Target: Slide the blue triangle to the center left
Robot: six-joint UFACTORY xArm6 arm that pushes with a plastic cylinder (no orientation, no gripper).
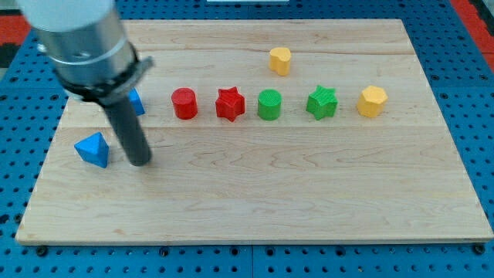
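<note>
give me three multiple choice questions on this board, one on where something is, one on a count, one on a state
1. Where is my tip relative to the blue triangle?
A. on the triangle's right in the view
B. at the view's top, above the yellow blocks
C. beside the green star

2. How many red blocks are on the board?
A. one
B. two
C. four

3. What is the state of the second blue block?
A. in full view
B. stacked on the red cylinder
C. partly hidden behind the arm

Answers:
1. A, the rod's end sits just right of the blue triangle, near the board's left edge.
2. B, only the red cylinder and the red star are red.
3. C, the arm covers most of it, so its shape cannot be made out.
</note>
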